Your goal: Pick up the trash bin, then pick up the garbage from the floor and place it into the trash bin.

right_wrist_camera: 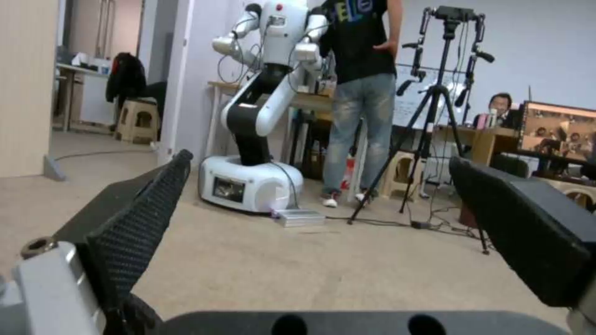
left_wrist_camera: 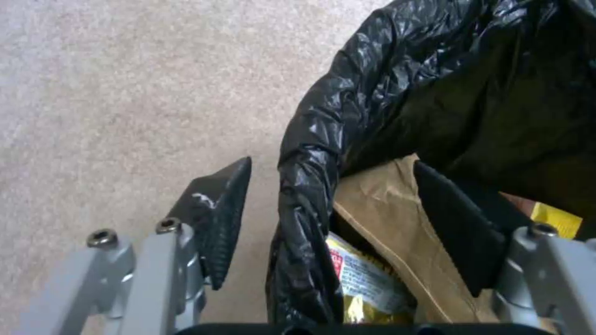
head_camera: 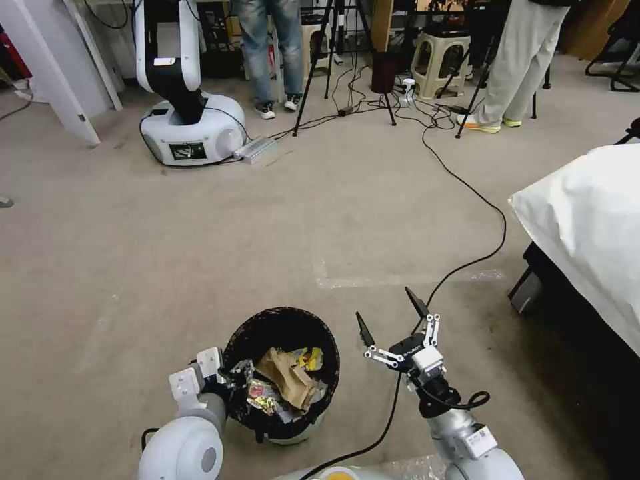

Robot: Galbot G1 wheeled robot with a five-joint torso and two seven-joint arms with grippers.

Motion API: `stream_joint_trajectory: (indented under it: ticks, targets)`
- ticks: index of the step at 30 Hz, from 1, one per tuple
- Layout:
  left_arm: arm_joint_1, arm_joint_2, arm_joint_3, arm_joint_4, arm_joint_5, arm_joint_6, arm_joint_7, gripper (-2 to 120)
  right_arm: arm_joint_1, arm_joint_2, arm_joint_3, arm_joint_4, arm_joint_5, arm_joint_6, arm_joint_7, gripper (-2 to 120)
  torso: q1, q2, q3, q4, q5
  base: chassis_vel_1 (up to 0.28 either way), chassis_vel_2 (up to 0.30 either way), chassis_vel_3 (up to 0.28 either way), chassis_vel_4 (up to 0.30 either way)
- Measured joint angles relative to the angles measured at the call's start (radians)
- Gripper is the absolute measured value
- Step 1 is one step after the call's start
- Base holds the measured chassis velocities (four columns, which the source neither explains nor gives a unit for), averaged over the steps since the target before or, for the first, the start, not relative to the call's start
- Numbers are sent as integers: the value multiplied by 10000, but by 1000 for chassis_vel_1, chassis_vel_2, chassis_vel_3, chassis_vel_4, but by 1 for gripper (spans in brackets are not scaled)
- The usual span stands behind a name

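- Head view: my left hand (head_camera: pixel 230 380) straddles the bin (head_camera: pixel 283 370) rim, one finger outside, one inside, on the carpet in front of me.
- Left wrist view: the fingers (left_wrist_camera: pixel 217 218) flank the black liner (left_wrist_camera: pixel 310 186) with gaps either side; I can't tell if they clamp it.
- Garbage (head_camera: pixel 287 380) lies inside: brown paper bag, yellow wrappers.
- My right hand (head_camera: pixel 393 317) hovers spread and empty just beside the bin, over a black cable (head_camera: pixel 467 193).

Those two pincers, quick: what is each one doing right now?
Left pincer: straddling the rim of the trash bin, one finger inside, one outside, not closed on it.
Right pincer: open, holding nothing.
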Motion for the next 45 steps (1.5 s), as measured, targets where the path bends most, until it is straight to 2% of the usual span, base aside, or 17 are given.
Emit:
stream_joint_trajectory:
  ticks: [4,8,10,13,24,28,30,32,34,35,36,37,38,40,42,43,45]
  targets:
    - [27,-2,0,-24,-6,-20,-8,74,-23,1,7,1,0,14,0,100,0,0,0,0,0,0,0,0,0]
    - [80,-1,-22,-223,-10,-52,-11,85,-23,-6,12,0,-3,21,0,100,0,0,0,0,0,0,0,0,0]
    - [149,17,-65,-347,-7,-84,-11,96,5,-11,2,0,-6,21,0,100,0,0,0,0,0,0,0,0,0]
    - [229,33,-105,-435,67,-128,-41,99,49,-12,-18,0,-6,21,-4,100,0,0,-1,0,1,0,0,0,0]
    - [617,28,-6,-1010,1208,-619,-132,100,96,-21,-46,-69,0,8,-14,100,0,0,-1,0,1,0,0,0,0]
    - [1110,69,176,-1526,2090,-1233,132,100,144,-6,-34,-86,31,7,-11,100,0,0,-2,0,2,0,0,0,0]
    - [1600,60,373,-1748,3495,-2722,672,100,176,77,-119,-83,6,-66,500,100,0,0,-1,1,2,0,0,0,0]
    - [1680,51,389,-1747,3846,-3078,808,100,167,102,-172,-57,11,-125,680,100,0,0,-2,1,3,0,0,0,0]
    - [2067,19,447,-1449,5552,-5121,1557,100,11,226,-375,154,35,-356,1368,100,0,0,-1,1,2,0,0,0,0]
    - [2067,19,447,-1449,5552,-5121,1557,100,11,226,-375,154,35,-356,1368,100,0,0,-1,1,2,0,0,0,0]
    - [2122,9,453,-1325,5832,-5573,1695,100,-29,246,-407,190,14,-387,1468,100,0,0,-1,1,0,0,0,0,0]
    - [2235,-20,472,-934,6416,-6866,2011,100,-145,312,-507,303,-67,-469,1735,100,0,0,-2,0,-1,0,0,0,0]
    - [2235,-20,472,-934,6416,-6866,2011,100,-145,312,-507,303,-67,-469,1735,100,0,0,-2,0,-1,0,0,0,0]
    - [2370,-78,514,-240,7158,-8664,2405,100,-318,440,-584,408,-207,-534,2011,100,0,0,-2,-1,0,0,0,0,0]
    - [2399,-90,536,-136,7229,-8861,2451,100,-349,473,-591,418,-240,-538,2047,100,0,0,-1,0,-2,0,0,0,0]
    - [2474,-122,606,128,7420,-9385,2540,100,-416,569,-604,420,-323,-539,2109,100,1,0,-1,-1,0,0,0,0,0]
    - [2512,-148,637,317,7613,-9730,2580,100,-446,624,-605,404,-384,-532,2135,100,0,0,-1,0,0,0,0,0,0]
